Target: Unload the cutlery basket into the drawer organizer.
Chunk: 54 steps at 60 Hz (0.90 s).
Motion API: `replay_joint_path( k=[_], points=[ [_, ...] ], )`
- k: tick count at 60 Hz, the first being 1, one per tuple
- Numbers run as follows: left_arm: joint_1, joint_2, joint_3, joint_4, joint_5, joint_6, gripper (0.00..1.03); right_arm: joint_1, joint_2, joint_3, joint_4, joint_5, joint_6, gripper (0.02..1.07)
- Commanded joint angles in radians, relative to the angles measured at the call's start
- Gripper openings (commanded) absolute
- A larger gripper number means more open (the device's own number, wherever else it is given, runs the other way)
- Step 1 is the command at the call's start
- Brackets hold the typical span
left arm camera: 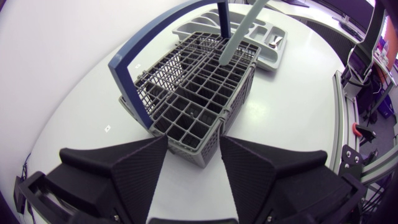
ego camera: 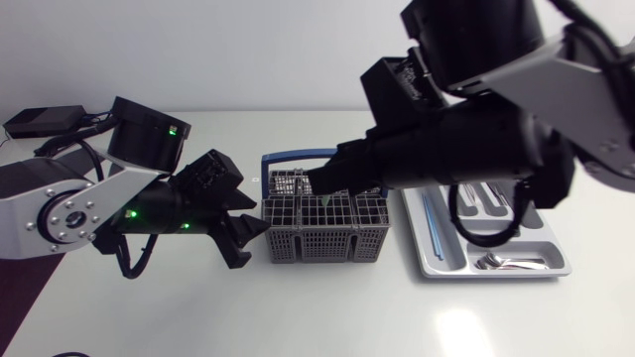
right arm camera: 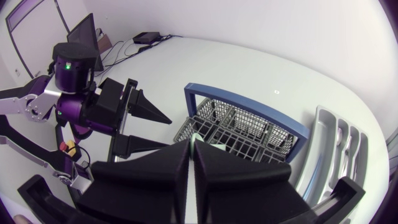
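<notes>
Grey basket [ego camera: 322,234], one organizer [ego camera: 423,264], right claw [right arm camera: 191,146] pinching one utensil [left arm camera: 241,31]

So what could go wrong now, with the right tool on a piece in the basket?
1. The right tool seems shut on just the top of the pale green handle, so it might slip out.
2. The left tool is open around the basket end, not clamping it, so the basket could lift or tilt with the piece.
3. The dark blue handle stands close beside and could be dragged along.
</notes>
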Motion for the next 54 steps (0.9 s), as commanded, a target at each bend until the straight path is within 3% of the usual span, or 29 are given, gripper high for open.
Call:
replay_joint_path(
  k=[1,13,26,40,54],
  points=[
    [-0.003,-0.023,0.008,-0.014,0.014,0.010,0.59,0.008,-0.063,0.019,-0.062,0.027,-0.018,0.08],
    [-0.003,-0.056,0.011,-0.043,0.012,0.007,0.59,-0.031,-0.193,0.051,-0.253,0.134,-0.044,0.08],
    [-0.003,-0.077,0.006,-0.057,0.012,0.009,0.59,-0.249,-0.360,-0.101,-0.381,0.234,-0.167,0.08],
    [-0.003,-0.073,0.009,-0.057,0.014,0.010,0.59,-0.663,-0.443,-0.386,-0.252,0.223,-0.410,0.08],
    [0.003,-0.073,0.005,-0.057,0.016,0.013,0.59,-0.790,-0.365,-0.570,-0.049,0.219,-0.459,0.08]
  ],
)
